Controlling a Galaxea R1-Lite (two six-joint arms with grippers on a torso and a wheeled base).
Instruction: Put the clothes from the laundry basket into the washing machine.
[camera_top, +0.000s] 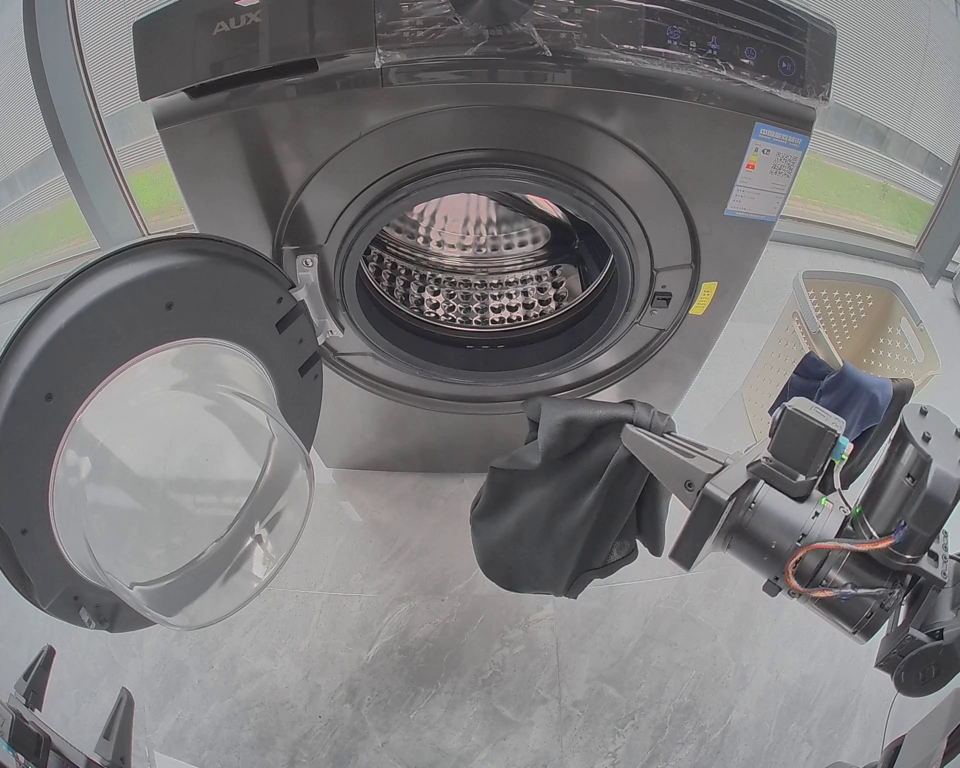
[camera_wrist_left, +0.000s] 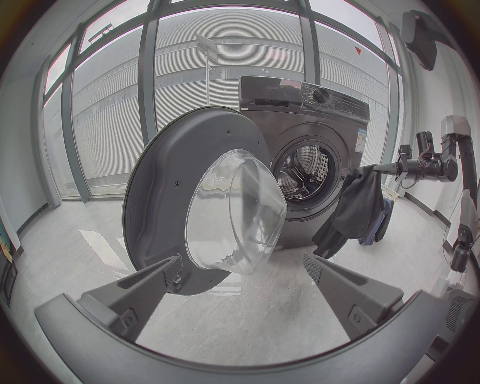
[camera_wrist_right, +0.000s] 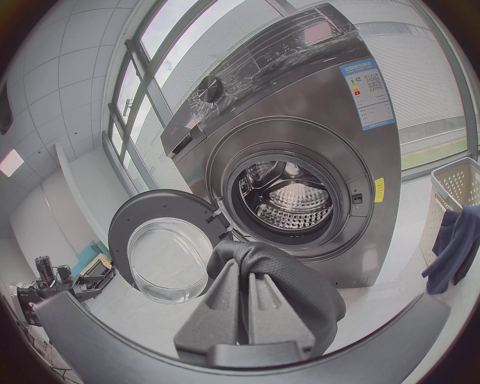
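Observation:
A grey front-loading washing machine (camera_top: 480, 130) stands ahead with its round door (camera_top: 150, 430) swung wide to the left, and the steel drum (camera_top: 480, 270) looks bare inside. My right gripper (camera_top: 640, 440) is shut on a dark grey garment (camera_top: 565, 495), which hangs below and just right of the drum opening, above the floor. In the right wrist view the fingers (camera_wrist_right: 272, 320) pinch the garment (camera_wrist_right: 290, 275) in front of the machine (camera_wrist_right: 300, 150). A cream laundry basket (camera_top: 880, 320) at the right holds a navy garment (camera_top: 850, 390) draped over its rim. My left gripper (camera_wrist_left: 242, 270) hangs open low at the left, facing the door (camera_wrist_left: 165, 200).
The floor is pale grey marble tile (camera_top: 400, 660). Large windows with dark frames (camera_top: 75, 120) run behind and beside the machine. The open door's clear bowl (camera_top: 180, 480) juts out toward my left side. Free floor lies between the door and the basket.

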